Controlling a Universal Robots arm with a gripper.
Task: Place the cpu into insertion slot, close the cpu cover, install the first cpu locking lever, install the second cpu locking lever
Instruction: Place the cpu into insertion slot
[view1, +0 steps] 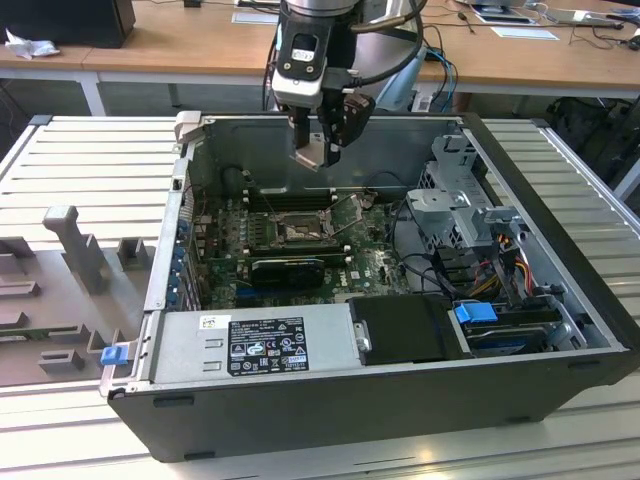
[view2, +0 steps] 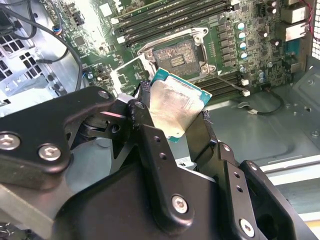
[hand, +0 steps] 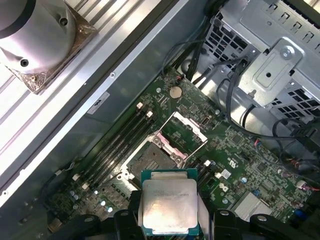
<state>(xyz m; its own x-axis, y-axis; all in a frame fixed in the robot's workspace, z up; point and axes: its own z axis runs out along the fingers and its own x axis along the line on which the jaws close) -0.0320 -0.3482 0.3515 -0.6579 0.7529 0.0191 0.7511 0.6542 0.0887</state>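
Your tool (view2: 175, 122) is clamped on the cpu (view2: 176, 102) by two opposite edges, holding it clear above the open slot (view2: 180, 55), in the upper middle of the exterior view. Expect it to be light, stiff and fragile underneath: grip the edges, never the contact face.

Hanging in the gripper (view1: 320, 150) over the far edge of the computer case (view1: 350, 410): the cpu (view1: 310, 156), above the motherboard (view1: 372, 266) and apart from it. Lying mid-motherboard, below the cpu: the insertion slot (view1: 298, 232), with the cpu cover (hand: 192, 125) standing raised at one edge of it. Sitting along the case's near edge: the power supply (view1: 250, 342), with the drive cage (view1: 452, 210) standing at the exterior view's right edge.
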